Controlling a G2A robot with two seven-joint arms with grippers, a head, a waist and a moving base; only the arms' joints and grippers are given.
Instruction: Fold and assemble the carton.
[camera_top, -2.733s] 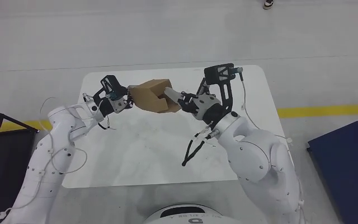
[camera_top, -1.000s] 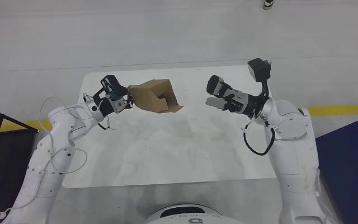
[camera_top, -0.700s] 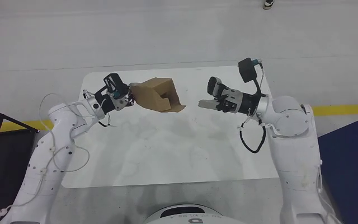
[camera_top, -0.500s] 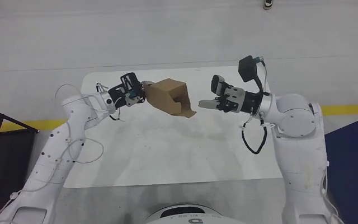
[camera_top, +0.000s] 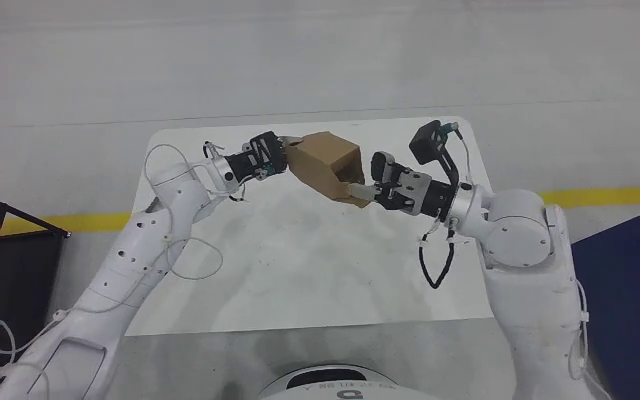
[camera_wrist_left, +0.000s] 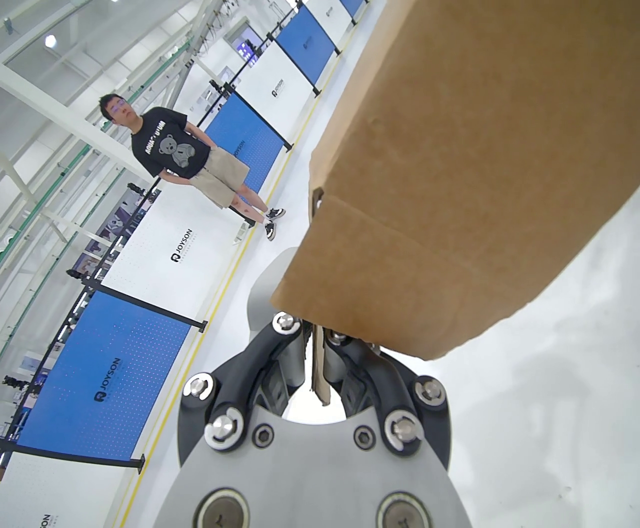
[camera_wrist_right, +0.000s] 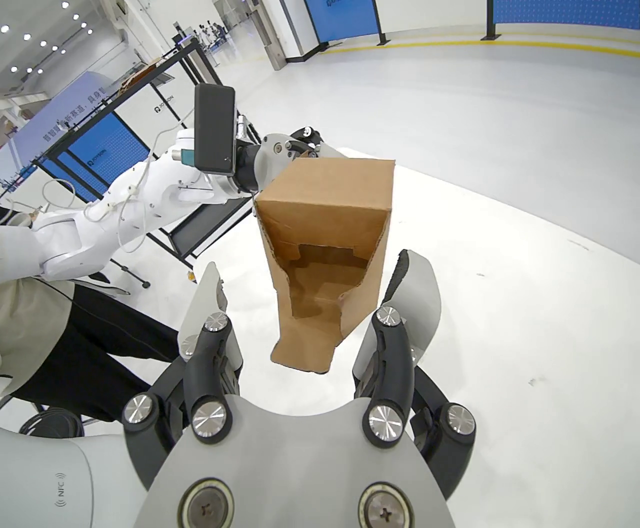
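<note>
Both arms had drawn together since the earlier frames: your left arm swung the carton (camera_top: 328, 165) across toward the right arm, and the right gripper (camera_wrist_right: 310, 285) came back down to the carton's open end.

The carton hung in the air with the surface (camera_top: 300, 270) below it. It was held by the left gripper (camera_wrist_left: 314, 345), which was clamped on a thin cardboard edge at the carton's far, closed end. At the open end nearest your right arm, one loose flap drooped between the right gripper's fingers. Those fingers stood wide apart on either side of the flap, and I could not make out any contact.

Inside the carton, the far end looked already tucked together, so the step in hand was probably closing the open end. For the next move, you would likely need to take or press that drooping flap in toward the carton's mouth. The left gripper would have to keep the carton from twisting while you did so.
</note>
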